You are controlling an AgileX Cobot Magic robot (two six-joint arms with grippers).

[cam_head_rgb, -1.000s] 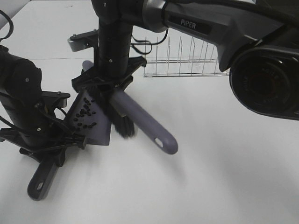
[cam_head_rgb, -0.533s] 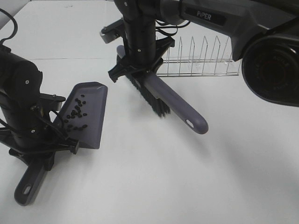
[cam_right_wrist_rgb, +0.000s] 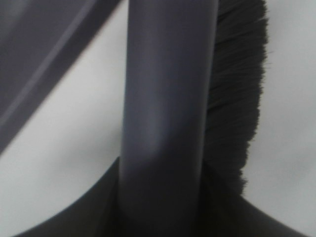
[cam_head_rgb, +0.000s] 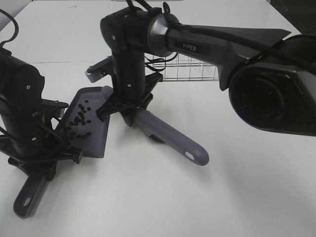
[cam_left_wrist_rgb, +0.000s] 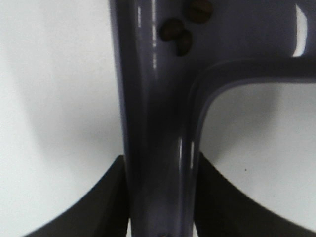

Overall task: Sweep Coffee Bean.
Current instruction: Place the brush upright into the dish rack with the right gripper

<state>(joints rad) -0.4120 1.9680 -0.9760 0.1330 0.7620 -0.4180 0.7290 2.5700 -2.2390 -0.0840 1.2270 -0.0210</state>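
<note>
Several coffee beans (cam_head_rgb: 79, 121) lie inside the grey-purple dustpan (cam_head_rgb: 96, 133), which sits tilted at the left of the exterior view. My left gripper (cam_head_rgb: 45, 148) is shut on the dustpan's handle (cam_head_rgb: 28, 195). The left wrist view shows that handle (cam_left_wrist_rgb: 158, 123) between the jaws, with three beans (cam_left_wrist_rgb: 178, 34) on the pan beyond it. My right gripper (cam_head_rgb: 126, 106) is shut on the brush (cam_head_rgb: 170, 138), right beside the pan's open edge. In the right wrist view the brush handle (cam_right_wrist_rgb: 168, 98) runs between the jaws, its black bristles (cam_right_wrist_rgb: 237, 98) to one side and the dustpan's edge (cam_right_wrist_rgb: 39, 64) to the other.
A clear wire rack (cam_head_rgb: 190, 73) stands on the white table (cam_head_rgb: 237, 197) behind the right arm. The left arm's dark body (cam_head_rgb: 22, 98) rises at the far left, close to the pan.
The right arm had swung the brush up and away to the right; it has now come back left and down beside the dustpan's edge. The dustpan and left arm shifted slightly.
</note>
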